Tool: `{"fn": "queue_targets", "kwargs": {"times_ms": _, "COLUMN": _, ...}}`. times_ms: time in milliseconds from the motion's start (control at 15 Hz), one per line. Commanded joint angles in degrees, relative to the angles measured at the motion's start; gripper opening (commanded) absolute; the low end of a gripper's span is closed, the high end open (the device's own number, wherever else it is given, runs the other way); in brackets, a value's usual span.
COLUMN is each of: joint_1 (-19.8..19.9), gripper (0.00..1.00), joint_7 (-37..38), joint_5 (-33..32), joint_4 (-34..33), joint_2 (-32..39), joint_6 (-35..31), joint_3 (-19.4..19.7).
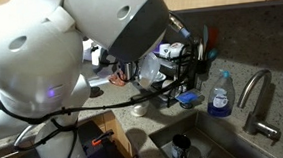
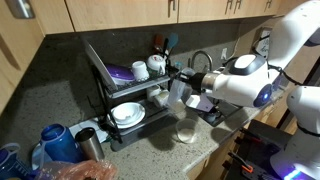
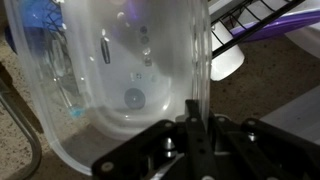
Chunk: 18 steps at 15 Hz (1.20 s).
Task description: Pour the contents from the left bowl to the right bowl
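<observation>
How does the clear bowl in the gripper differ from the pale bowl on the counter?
Pose: the clear, glass-like oblong bowl is tipped steeply; the small pale cream bowl stands upright. Support: the clear bowl is in the air, its rim pinched by the gripper; the cream bowl rests on the counter, below it. Look: the clear bowl is see-through, the cream bowl has see-through sides too. Both are small, but only the cream bowl is round.

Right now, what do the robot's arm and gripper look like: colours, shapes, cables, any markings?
The arm is built of glossy white, rounded segments with dark grey joint caps. A small violet-blue light glows on one link. A thin black cable runs along it. The gripper is matte black with slim, straight fingers. No lettering is readable.
</observation>
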<state>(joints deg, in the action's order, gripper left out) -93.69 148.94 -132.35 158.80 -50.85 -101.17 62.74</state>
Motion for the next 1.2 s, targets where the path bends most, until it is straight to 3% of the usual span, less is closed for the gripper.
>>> {"fn": "queue_targets", "kwargs": {"times_ms": 0, "joint_1": -0.92, "gripper": 0.01, "joint_7": 0.0, "joint_5": -0.37, "joint_4": 0.21, "joint_2": -0.93, "joint_6": 2.46, "joint_3": -1.06}}
{"fn": "queue_targets", "kwargs": {"times_ms": 1133, "joint_1": -1.37, "gripper": 0.01, "joint_7": 0.0, "joint_5": 0.1, "joint_4": 0.2, "joint_2": -0.4, "joint_6": 3.11, "joint_3": -3.19}}
